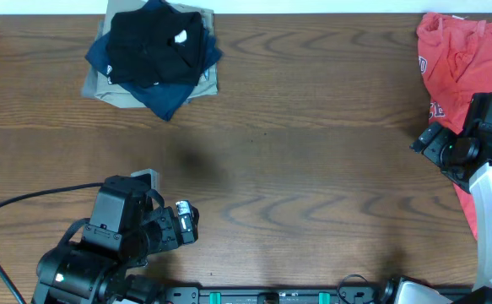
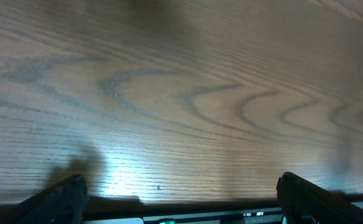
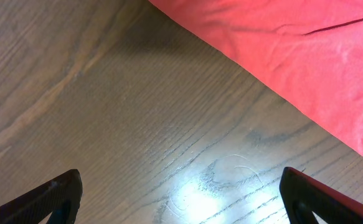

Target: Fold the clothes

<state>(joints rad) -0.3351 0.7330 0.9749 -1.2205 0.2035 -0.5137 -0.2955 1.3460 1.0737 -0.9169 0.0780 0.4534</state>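
Black T-shirt: lies at the far left of the table, topmost on a stack of garments. It is bundled compactly with uneven edges and a small white mark on its right side. Neither gripper touches it.
Stack beneath: a navy blue garment sits directly under it, one corner jutting toward the near side. A khaki-tan garment is at the bottom, showing along the left and near edges.
Table: wood-grain, with bare surface between the stack and both arms.
Left gripper: jaws spread wide with nothing between them. It is raised well above bare wood at the near left, well apart from the stack.
Right gripper: jaws spread wide and holding nothing. It is at the right edge, near the hem of a red garment.
Red garment: loose and rumpled at the far right, not folded, and partly hidden by the right arm.
Stage, as judged: the black shirt appears placed, with both arms standing clear of it.
Risk, stack: the black shirt sits askew on an offset pile. Any further tidying could drag the navy layer with it or tip the pile.
Risk, grasp: soft cloth lying flat on wood. A pinch that comes in too shallow may slip off, and one that goes too deep may catch two layers.
Risk, right arm: it stands over part of the red cloth, so a sweep could snag and bunch it.
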